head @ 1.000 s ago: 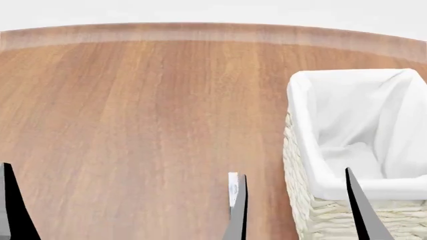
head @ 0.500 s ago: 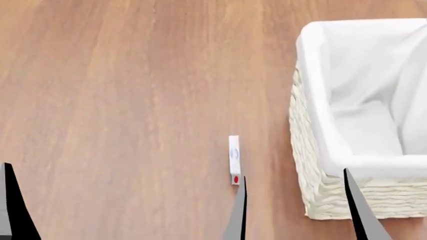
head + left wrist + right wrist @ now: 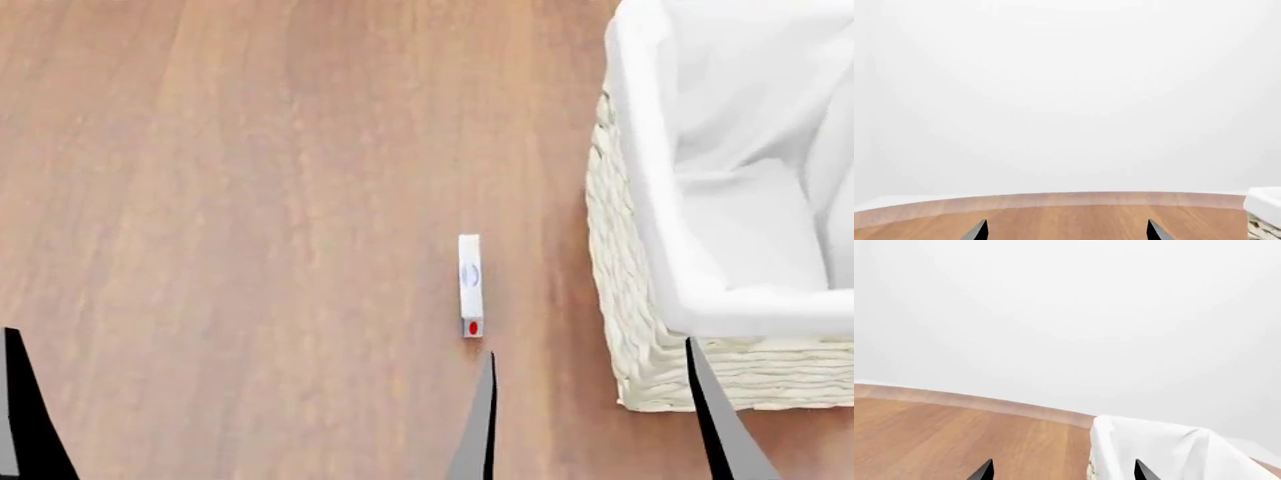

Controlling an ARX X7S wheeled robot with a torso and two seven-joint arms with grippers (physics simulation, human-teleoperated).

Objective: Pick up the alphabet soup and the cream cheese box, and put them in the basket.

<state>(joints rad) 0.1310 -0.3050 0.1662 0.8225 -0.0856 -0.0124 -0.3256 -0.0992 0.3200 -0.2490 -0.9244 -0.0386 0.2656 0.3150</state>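
Note:
The cream cheese box [image 3: 469,285] stands on its thin edge on the wooden table, blue oval logo in the middle, red mark at the near end. The basket [image 3: 627,270] with its white liner stands to the right of it and also shows in the right wrist view [image 3: 1154,450] and the left wrist view [image 3: 1262,204]. My right gripper [image 3: 590,350] is open and empty, held near the basket's near left corner, its left finger just short of the box. It also shows in the right wrist view [image 3: 1063,465]. My left gripper [image 3: 1067,227] is open and empty at the far left. The alphabet soup is out of view.
The wooden table [image 3: 240,200] stretches left of the box. Its far edge [image 3: 1054,200] shows in the wrist views against a plain white background.
The head view has tilted downward: the table's far edge has left the picture and the box and basket have slid up in it. The box now shows whole, clear of the right finger.

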